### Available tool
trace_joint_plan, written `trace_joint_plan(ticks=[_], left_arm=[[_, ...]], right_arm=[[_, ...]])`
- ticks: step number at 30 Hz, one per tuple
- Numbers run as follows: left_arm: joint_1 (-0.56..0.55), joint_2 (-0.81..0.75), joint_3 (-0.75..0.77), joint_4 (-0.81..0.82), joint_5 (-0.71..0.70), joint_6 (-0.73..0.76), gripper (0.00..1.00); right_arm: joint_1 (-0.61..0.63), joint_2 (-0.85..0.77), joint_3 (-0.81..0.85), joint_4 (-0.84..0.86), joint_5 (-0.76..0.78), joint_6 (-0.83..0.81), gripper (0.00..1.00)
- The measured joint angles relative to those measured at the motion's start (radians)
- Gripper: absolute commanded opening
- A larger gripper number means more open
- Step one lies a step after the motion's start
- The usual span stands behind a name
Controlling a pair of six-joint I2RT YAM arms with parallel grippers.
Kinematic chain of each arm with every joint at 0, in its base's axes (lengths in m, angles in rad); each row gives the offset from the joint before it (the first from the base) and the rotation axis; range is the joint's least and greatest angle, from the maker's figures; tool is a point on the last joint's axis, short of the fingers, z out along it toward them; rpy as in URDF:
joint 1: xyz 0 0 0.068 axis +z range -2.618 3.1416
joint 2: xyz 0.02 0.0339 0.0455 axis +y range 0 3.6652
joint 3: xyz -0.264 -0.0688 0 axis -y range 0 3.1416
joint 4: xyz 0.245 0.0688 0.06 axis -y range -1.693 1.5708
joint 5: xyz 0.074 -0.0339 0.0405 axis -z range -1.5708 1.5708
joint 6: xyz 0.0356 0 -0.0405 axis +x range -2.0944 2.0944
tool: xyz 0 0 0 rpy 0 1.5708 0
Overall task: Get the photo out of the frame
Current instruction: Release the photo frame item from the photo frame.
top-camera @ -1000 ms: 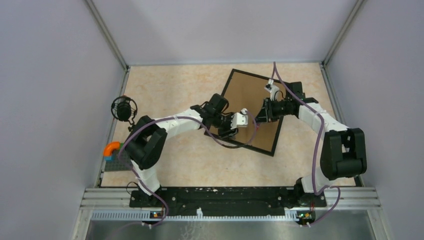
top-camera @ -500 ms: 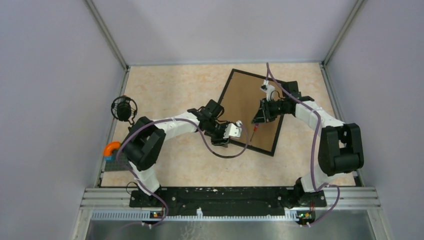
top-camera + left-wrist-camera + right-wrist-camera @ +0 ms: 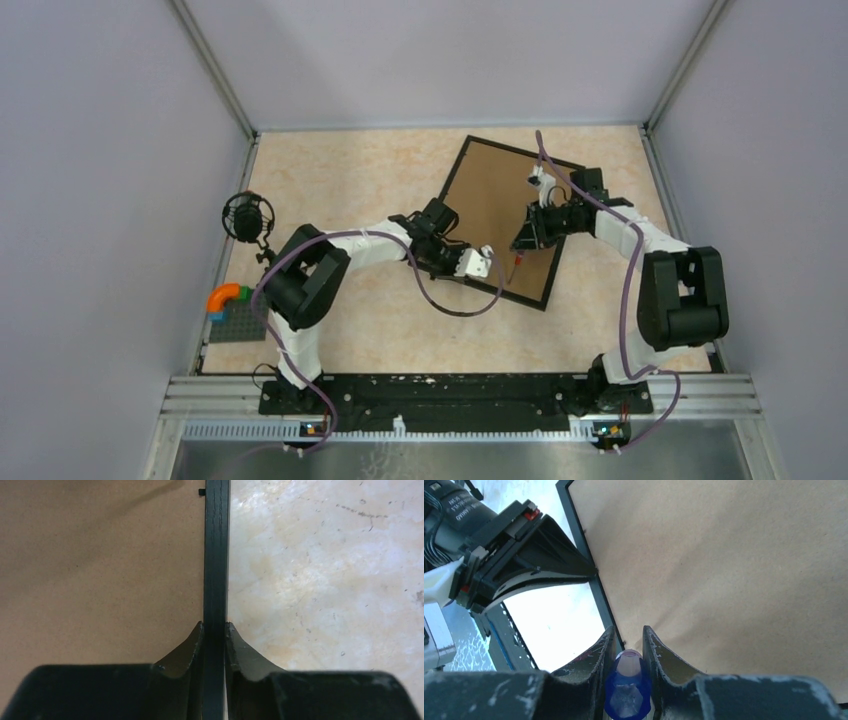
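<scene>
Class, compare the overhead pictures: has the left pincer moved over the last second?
Yes. The left pincer has come back from over the frame's brown board to its near black rail.

Pale grey enclosure walls (image 3: 100, 150) around a beige marbled tabletop (image 3: 340, 180), aluminium rail (image 3: 210, 390) along the near edge.

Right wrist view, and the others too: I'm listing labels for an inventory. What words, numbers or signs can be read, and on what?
White print on the black cylinder behind the left gripper: too small and skewed to read.
No text seen on the frame, its brown board back, or the blue tool in the right gripper.
</scene>
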Motion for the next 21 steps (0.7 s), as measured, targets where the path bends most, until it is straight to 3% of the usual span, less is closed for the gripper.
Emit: trace_joint_plan(ticks=[6,21], left_arm=[[0.034,0.013,0.018,-0.016,0.002,0.052,0.14],[0.064,0.022,0.03,-0.03,0.017,0.119,0.12]], right_arm=[[0.0,0.017,-0.036,0.072,-0.001,0.038,0.0],[0.034,0.032,-0.076,0.232,0.002,0.166,0.0]])
